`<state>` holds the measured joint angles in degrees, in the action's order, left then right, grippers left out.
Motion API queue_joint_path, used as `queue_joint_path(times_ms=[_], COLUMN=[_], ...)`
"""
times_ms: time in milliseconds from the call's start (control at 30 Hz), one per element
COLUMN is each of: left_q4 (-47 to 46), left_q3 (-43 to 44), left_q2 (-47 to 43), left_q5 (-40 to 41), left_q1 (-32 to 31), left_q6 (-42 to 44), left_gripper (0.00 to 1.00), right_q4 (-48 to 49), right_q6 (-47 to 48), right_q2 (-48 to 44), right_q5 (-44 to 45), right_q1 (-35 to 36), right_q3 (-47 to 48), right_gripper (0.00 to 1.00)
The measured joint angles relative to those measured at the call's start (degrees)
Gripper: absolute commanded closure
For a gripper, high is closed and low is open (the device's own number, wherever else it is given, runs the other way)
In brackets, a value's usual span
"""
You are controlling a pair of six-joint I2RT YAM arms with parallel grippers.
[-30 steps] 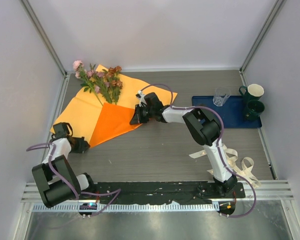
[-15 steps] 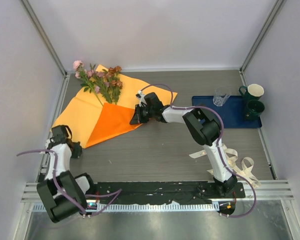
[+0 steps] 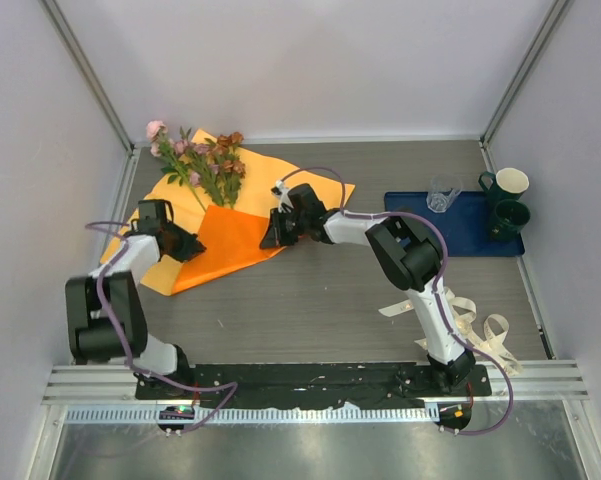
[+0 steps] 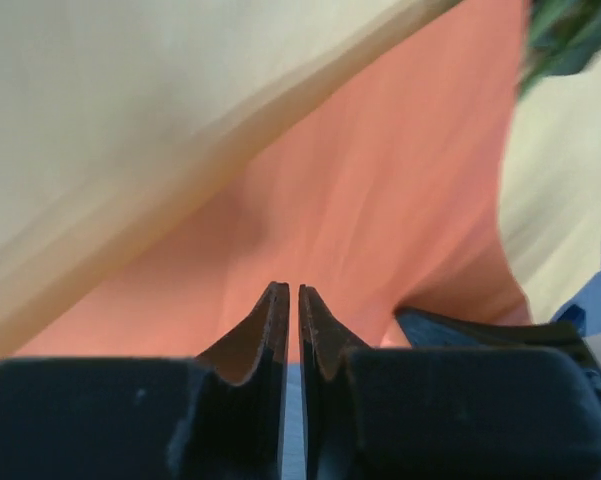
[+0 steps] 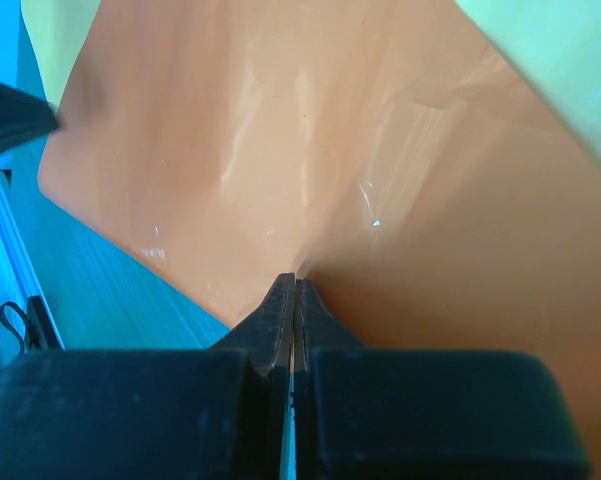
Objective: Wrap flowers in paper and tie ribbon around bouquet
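1 sheet of paper [image 3: 158, 215] is spread on the tabletop [image 3: 330, 300] at the far left, pale side up, with 1 bright orange flap [image 3: 230, 240] folded over it. 1 bunch of flowers [image 3: 205, 160] is laid on the paper's far corner, blooms toward the back wall, stems hidden under the flap's point.

2 arms are counted. The left gripper [image 3: 185, 245] is placed at the flap's left edge; in its wrist view the jaws [image 4: 290, 295] are seen only slightly parted, a thin slit between them, with nothing seen in the slit and orange paper just ahead. The right gripper [image 3: 270, 238] is set at the flap's right corner; its jaws [image 5: 294, 285] are pressed together and pressing down on the folded paper, with a crease running out from the tips.

1 ribbon [image 3: 475, 318] is left in loose loops at the near right, beside the right arm's base, well apart from the paper.

1 blue tray [image 3: 420, 215] is seen at the right, with 1 clear glass [image 3: 443, 193] and 2 dark green mugs [image 3: 507, 183] [image 3: 510, 219] on it.
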<state>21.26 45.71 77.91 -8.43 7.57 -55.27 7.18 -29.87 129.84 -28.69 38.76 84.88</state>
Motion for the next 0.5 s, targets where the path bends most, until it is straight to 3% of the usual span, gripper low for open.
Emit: queue_joint_path(times_ms=[67,200,367,500], left_q4=[-2.14,-2.97,-4.70,-7.32], left_q3=[1.64,2.03,1.60,-0.48], left_q2=[8.52,16.13,16.37,15.10], left_q5=[-2.45,-6.14,-7.08,-7.08], left_q1=[-0.28,-0.37,-0.33,-0.33], left_q6=[0.72,1.07,1.25,0.76], left_gripper=[0.93,0.96,0.96,0.96], right_q4=[-1.79,-5.77,-13.94,-20.52], right_q6=[0.50,1.88,5.07,6.71], right_q2=[0.46,1.29,1.29,2.49], right_q5=[0.04,0.94,6.16,9.86], right_q1=[0.00,0.35,2.64,5.95], right_q3=[1.46,4.61,9.46,16.33], right_gripper=[0.95,0.93,0.77,0.73])
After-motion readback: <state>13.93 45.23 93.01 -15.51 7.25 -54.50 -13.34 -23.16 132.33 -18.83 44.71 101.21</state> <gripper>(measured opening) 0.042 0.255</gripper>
